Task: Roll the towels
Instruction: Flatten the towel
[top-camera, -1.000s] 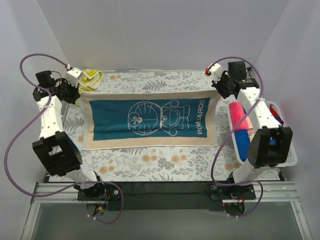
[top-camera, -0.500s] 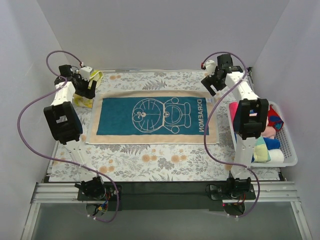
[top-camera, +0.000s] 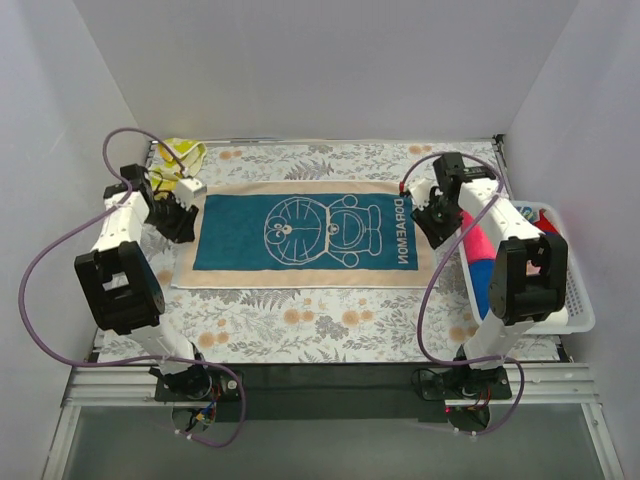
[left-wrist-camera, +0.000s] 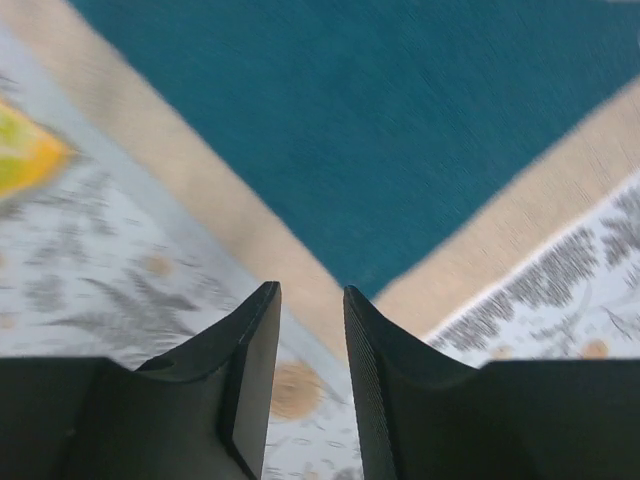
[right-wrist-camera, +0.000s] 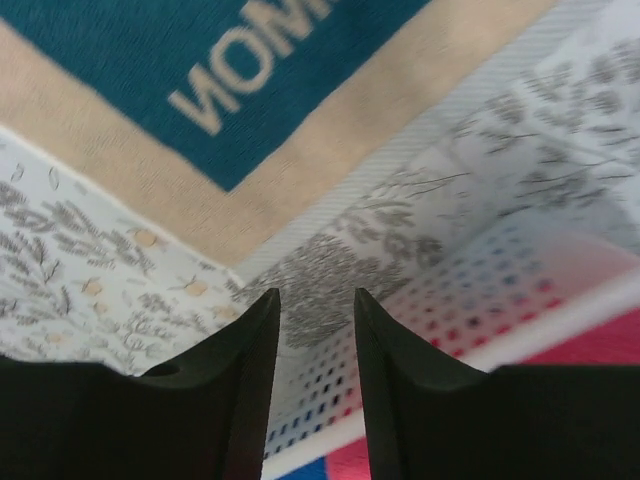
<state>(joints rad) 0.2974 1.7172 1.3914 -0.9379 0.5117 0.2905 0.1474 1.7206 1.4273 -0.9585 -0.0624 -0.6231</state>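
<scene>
Across the floral table covering (top-camera: 300, 320), the tan-and-blue cartoon towel (top-camera: 300, 235) lies spread flat at centre, freed by both arms that a second ago were clamped at its 10 and 2 o'clock corners. The left gripper (top-camera: 178, 220) now hangs at the towel's 9 o'clock end, the right gripper (top-camera: 435, 215) at its 3 o'clock end beside the white basket (top-camera: 580, 305), jaws slightly parted and empty. Straightening looks finished; rolling has yet to begin.

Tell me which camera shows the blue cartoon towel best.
The top external view: the blue cartoon towel lies flat and whole there, with its print and tan border visible. The left wrist view catches only one blurred corner of it. The right wrist view shows only another corner with some lettering.
</scene>
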